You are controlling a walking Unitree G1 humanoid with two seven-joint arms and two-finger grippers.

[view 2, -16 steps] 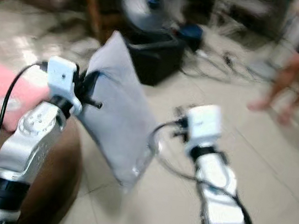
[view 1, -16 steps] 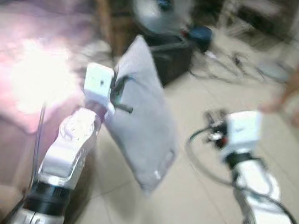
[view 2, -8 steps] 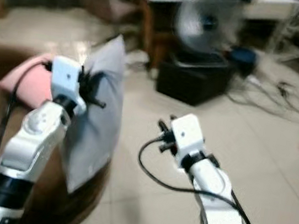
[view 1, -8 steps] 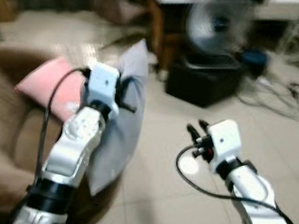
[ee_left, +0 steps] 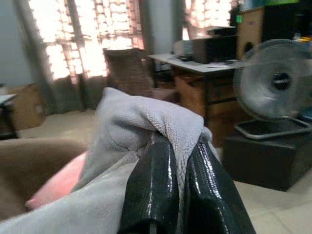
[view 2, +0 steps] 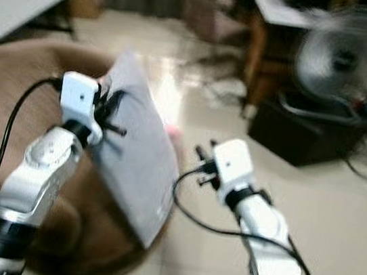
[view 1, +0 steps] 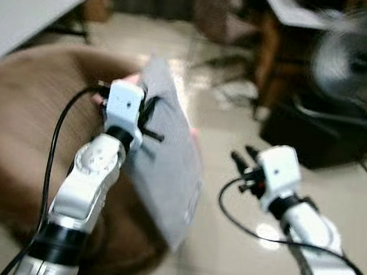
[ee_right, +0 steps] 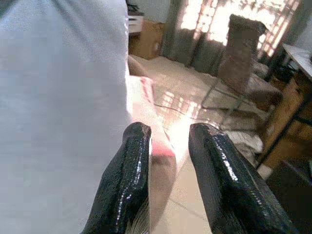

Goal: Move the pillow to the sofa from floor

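The brown sofa (view 1: 10,154) lies below and beside the left claw (view 1: 146,120), which pinches the grey pillow's (view 1: 165,169) top edge; the pillow hangs off the floor. The right claw (view 1: 243,161), narrowly parted, holds nothing beside the pillow. Risk: that thin pinch could slip mid-swing. Since earlier, the camera has turned sofa-ward.

A grey pillow (ee_left: 122,126) of soft, nubbly fleece cloth is pinched between the glossy black fingers (ee_left: 153,195) of the left gripper (ee_left: 170,161). Below it, a matt brown fabric sofa (view 1: 14,127) meets pale, shiny floor tiles (view 2: 363,224).
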